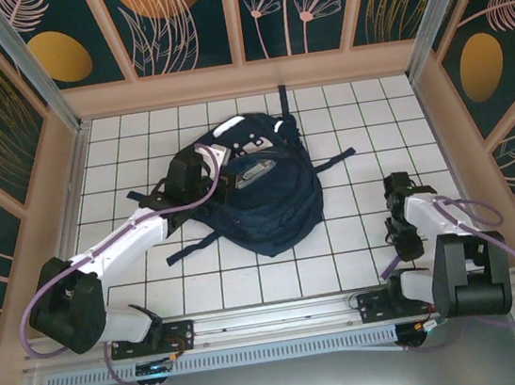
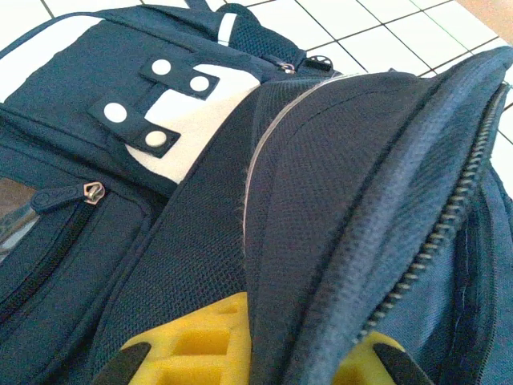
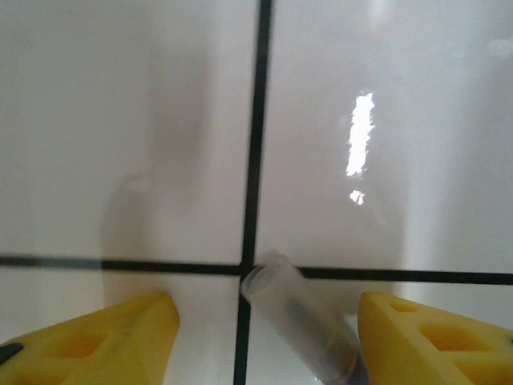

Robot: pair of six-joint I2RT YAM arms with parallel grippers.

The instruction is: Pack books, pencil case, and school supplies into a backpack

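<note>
While the left gripper (image 2: pixel 272 357) pinches the backpack (image 2: pixel 337 176), the right gripper (image 3: pixel 268 325) hangs by the table's (image 1: pixel 358 236) right edge; its fingers (image 3: pixel 425 337) stand spread. A pale tube (image 3: pixel 298 330) lies between them.

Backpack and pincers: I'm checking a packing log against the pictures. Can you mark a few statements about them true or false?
1. The left pincer is closed on a fold of the backpack fabric. True.
2. The backpack stands upright against the back wall. False: it lies flat on the tiled table.
3. A pale slim piece lies on the table between the fingers of the right pincer. True.
4. The right pincer is clamped on that piece. False: its fingers stand apart on either side, not touching it.
</note>
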